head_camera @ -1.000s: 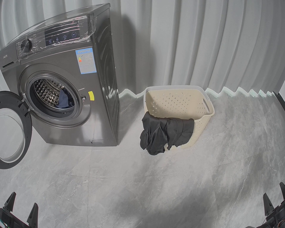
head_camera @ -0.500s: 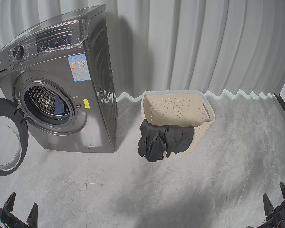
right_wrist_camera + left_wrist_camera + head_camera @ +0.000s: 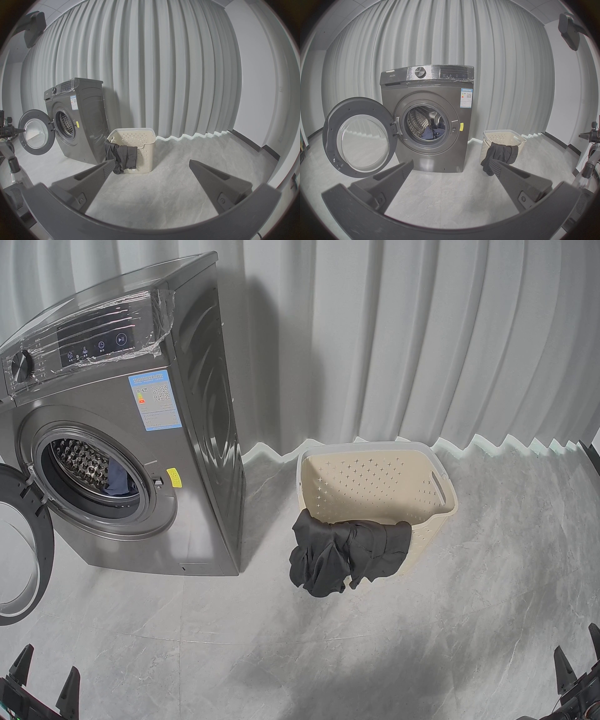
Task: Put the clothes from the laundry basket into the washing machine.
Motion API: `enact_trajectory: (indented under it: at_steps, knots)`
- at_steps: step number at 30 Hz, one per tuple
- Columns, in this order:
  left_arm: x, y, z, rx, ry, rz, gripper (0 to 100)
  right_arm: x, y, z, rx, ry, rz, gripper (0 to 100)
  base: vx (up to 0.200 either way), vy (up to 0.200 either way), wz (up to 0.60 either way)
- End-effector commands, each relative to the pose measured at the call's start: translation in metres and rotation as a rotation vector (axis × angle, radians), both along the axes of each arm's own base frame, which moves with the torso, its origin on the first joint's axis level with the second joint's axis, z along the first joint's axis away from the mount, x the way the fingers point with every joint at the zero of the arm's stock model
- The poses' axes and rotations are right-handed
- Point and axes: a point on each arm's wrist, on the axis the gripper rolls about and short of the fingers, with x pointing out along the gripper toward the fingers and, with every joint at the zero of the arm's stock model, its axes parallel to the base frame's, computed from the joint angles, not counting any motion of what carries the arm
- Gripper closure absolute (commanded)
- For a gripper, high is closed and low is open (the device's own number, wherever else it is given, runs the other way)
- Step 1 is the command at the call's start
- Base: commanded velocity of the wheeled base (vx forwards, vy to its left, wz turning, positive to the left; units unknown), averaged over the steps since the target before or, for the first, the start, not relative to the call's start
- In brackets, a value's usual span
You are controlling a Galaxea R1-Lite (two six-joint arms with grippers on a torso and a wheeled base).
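A grey front-loading washing machine point(image 3: 125, 427) stands at the left with its round door point(image 3: 19, 552) swung wide. A blue garment point(image 3: 115, 480) lies inside the drum. To the machine's right a cream laundry basket point(image 3: 375, 480) sits on the floor. A dark grey garment point(image 3: 347, 549) hangs over the basket's near rim and down its outside. My left gripper point(image 3: 50, 659) is low at the near left, open and empty, far from both. My right gripper point(image 3: 576, 640) is at the near right, also open and empty. The left wrist view faces the machine point(image 3: 434, 125). The right wrist view faces the basket point(image 3: 134, 137).
Pale pleated curtains point(image 3: 406, 334) hang behind the machine and the basket. Grey tiled floor point(image 3: 312, 646) lies open between me and them. The open door juts out past the machine's left side. A dark skirting point(image 3: 590, 452) runs at the far right.
The whole head picture has shifted, with the machine sliding left and lower and the basket lower, so the camera has moved. Both grippers have moved along level with the camera and stay open.
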Motion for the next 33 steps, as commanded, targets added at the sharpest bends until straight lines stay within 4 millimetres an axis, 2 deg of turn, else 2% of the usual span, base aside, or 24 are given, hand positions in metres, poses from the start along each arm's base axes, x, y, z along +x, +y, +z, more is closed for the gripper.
enact_trajectory:
  at_steps: [1, 13, 19, 25, 33]
  knots:
    - [0.0, 0.0, -0.0044, -0.001, 0.0, 0.0, 0, 0.0, 0.0, -0.0047, 0.0, 0.0, 0.001, 0, 0.0, -0.2, 0.0]
    - [0.0, 0.0001, -0.0044, -0.001, 0.0, 0.003, 0, 0.0, 0.0, -0.0047, 0.0, 0.0, 0.001, 0, 0.0, -0.2, 0.0]
    - [0.0, 0.0001, -0.0044, -0.001, 0.0, 0.005, 0, 0.0, 0.0, -0.0047, -0.001, 0.0, 0.001, 0, 0.0, 0.0, 0.0]
    - [0.0, 0.0001, -0.0044, -0.001, 0.0, 0.006, 0, 0.0, 0.0, -0.0047, -0.001, 0.0, 0.001, 0, 0.2, 0.0, 0.0]
    - [0.0, 0.0002, -0.0044, 0.001, 0.0, 0.008, 0, -0.0002, 0.0001, -0.0046, -0.001, 0.001, 0.005, 0, 0.0, 0.0, 0.0]
